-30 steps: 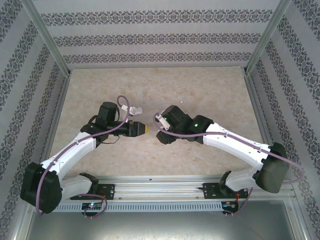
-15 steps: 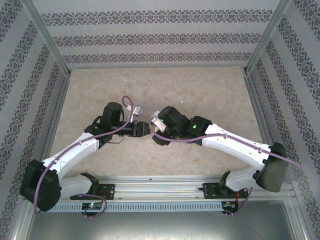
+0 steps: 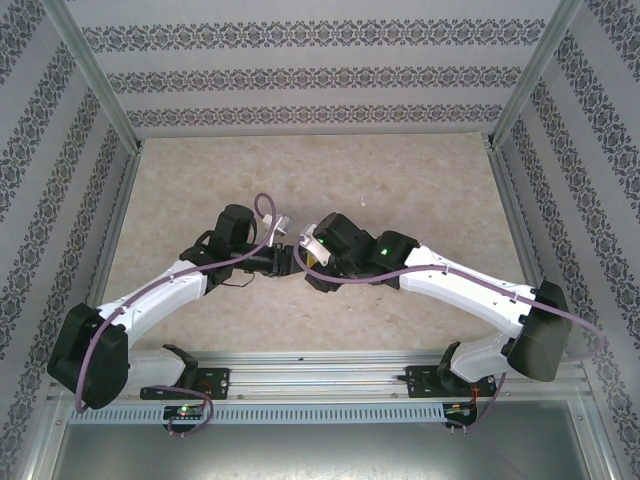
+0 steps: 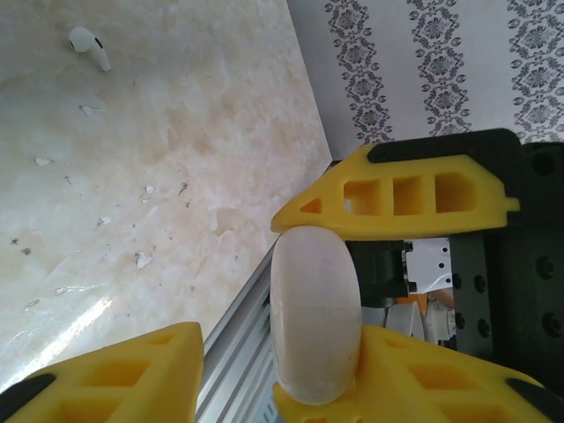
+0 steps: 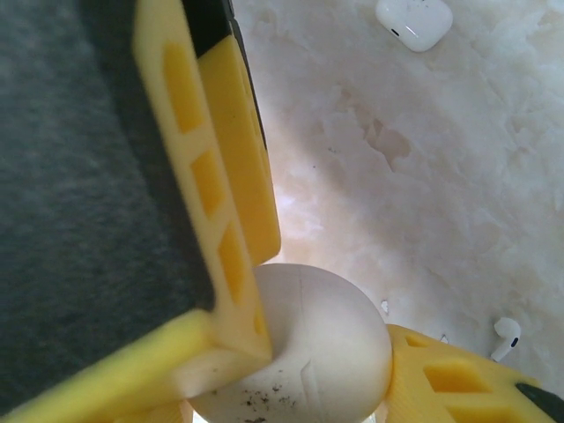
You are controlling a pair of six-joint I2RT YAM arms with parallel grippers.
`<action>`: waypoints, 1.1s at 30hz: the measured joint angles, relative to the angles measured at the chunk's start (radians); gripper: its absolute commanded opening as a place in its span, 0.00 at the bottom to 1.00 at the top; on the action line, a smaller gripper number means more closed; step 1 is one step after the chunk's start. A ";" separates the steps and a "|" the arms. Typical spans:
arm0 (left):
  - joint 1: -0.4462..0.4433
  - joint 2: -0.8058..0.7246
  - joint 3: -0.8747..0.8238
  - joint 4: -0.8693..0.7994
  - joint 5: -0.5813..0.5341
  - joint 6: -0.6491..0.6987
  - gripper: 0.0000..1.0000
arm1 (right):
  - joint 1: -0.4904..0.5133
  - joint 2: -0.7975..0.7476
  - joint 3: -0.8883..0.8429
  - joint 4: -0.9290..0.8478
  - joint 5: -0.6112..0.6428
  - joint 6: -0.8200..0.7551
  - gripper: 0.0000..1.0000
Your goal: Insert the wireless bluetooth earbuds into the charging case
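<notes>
Marbled beige table (image 3: 420, 170) lies under both arms, which bend inward so their wrists meet near its middle. We see the right gripper (image 5: 304, 357) clamped on the white charging case (image 4: 315, 317). The left gripper (image 4: 233, 374) has its fingers parted, with one finger just beside the case; whether it touches, we cannot tell. One earbud (image 4: 88, 42) lies on the table, apart from both grippers. Another white piece (image 5: 414, 22) is cut off by the frame edge, and we cannot name it.

Bright, even light fills the overhead view; glare streaks the counter (image 4: 79, 322) in the left wrist view, and close foregrounds blur.
</notes>
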 measured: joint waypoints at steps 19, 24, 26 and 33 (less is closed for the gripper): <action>-0.006 0.008 0.006 0.071 0.006 -0.037 0.02 | 0.000 0.000 0.000 0.021 0.022 0.005 0.53; -0.005 -0.018 0.006 0.071 -0.032 -0.033 0.02 | -0.005 -0.013 0.000 0.058 0.022 0.028 0.63; -0.004 -0.030 0.006 0.071 -0.054 -0.033 0.02 | -0.016 -0.028 0.000 0.071 0.015 0.040 0.65; 0.016 -0.074 -0.008 0.077 -0.121 -0.032 0.02 | -0.090 -0.128 0.000 0.093 -0.070 0.129 0.66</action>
